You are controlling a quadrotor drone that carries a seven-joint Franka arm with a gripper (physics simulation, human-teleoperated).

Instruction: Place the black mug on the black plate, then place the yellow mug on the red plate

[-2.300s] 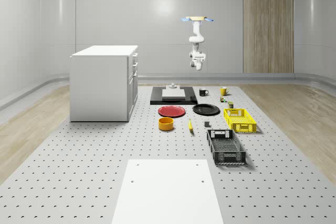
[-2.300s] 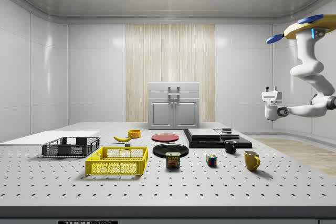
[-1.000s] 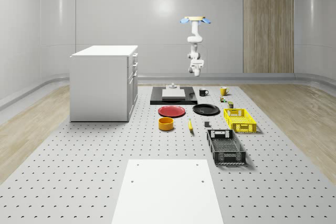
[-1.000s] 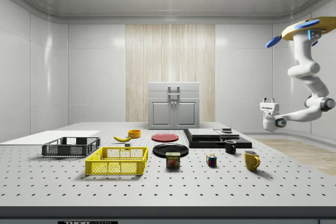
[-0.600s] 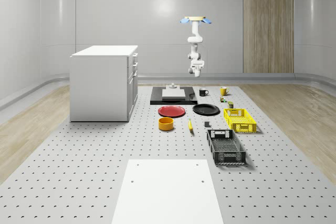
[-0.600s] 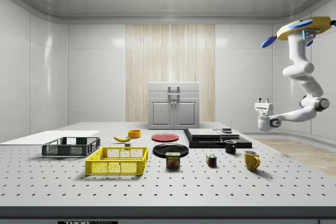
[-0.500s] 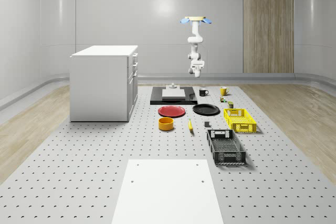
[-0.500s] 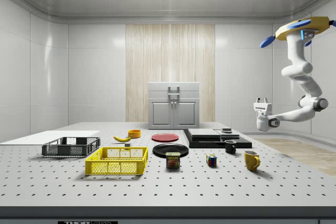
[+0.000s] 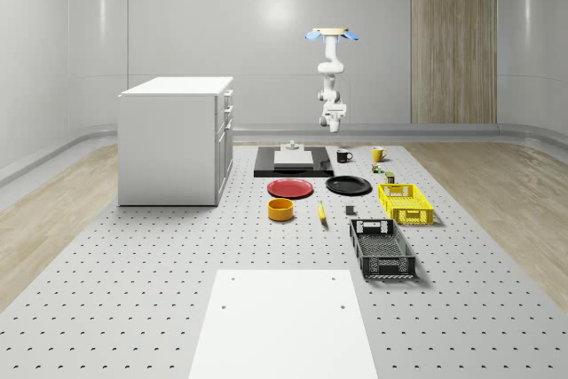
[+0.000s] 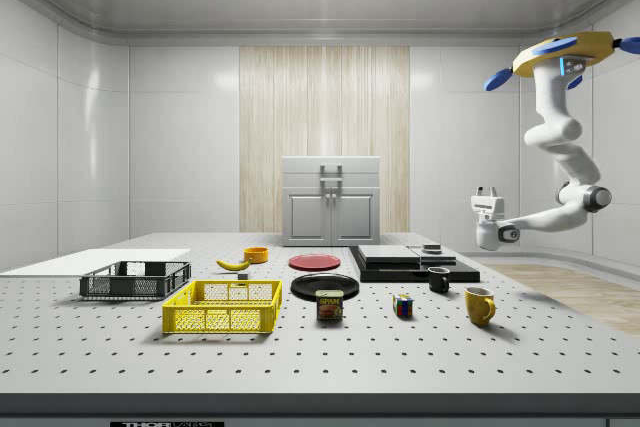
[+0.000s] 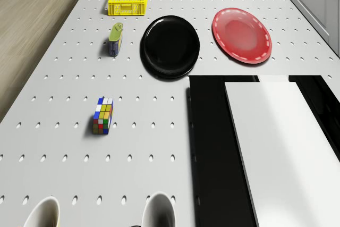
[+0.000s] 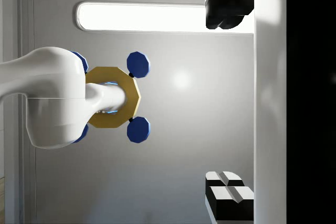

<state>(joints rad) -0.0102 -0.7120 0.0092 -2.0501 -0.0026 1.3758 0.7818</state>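
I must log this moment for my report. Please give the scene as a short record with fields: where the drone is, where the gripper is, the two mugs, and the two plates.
drone: hovering high above the table's far end, beyond the mugs
gripper: in the air, pointing upward, above and beyond the black mug, holding nothing
black mug: standing on the table beside the black slab, not on a plate
yellow mug: standing on the table, apart from the black mug
black plate: bare
red plate: bare, next to the black plate
task: no step done yet
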